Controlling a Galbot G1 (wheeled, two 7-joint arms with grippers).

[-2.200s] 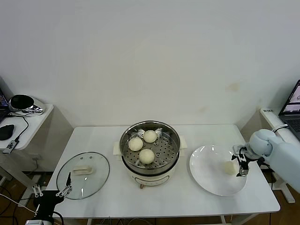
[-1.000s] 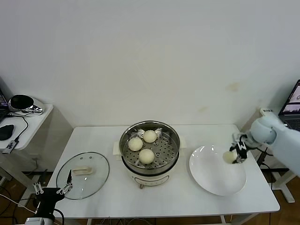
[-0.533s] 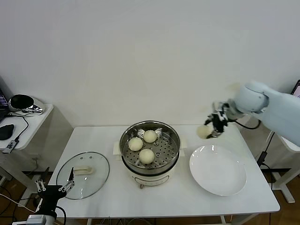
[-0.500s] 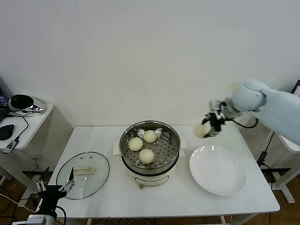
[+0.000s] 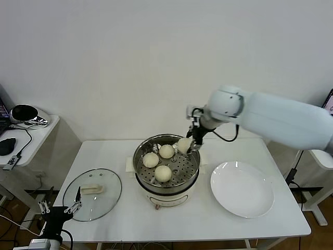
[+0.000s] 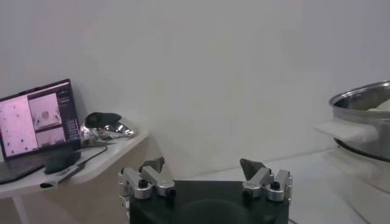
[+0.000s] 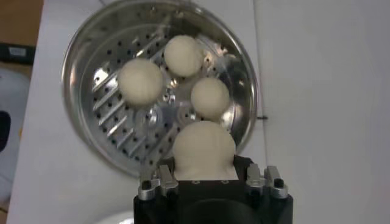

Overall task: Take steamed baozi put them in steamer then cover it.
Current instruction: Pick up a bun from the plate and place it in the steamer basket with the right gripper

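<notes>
The steamer [image 5: 193,165] stands mid-table with three baozi [image 5: 163,173] on its perforated tray, also seen in the right wrist view [image 7: 141,82]. My right gripper [image 5: 193,141] is shut on a fourth baozi [image 5: 184,145] and holds it above the steamer's far right rim; it fills the jaws in the right wrist view [image 7: 203,149]. The glass cover [image 5: 92,194] with its cream handle lies flat on the table at the left. My left gripper [image 5: 59,212] is open and empty, raised at the table's front left corner, beside the cover.
A flat white plate [image 5: 242,188], with nothing on it, lies right of the steamer. A side table with a laptop and mouse [image 6: 61,160] stands at far left. The steamer's rim and handle [image 6: 350,129] show in the left wrist view.
My right gripper lifted the baozi off the white plate and carried it left to above the steamer's rim. The left gripper barely moved.
</notes>
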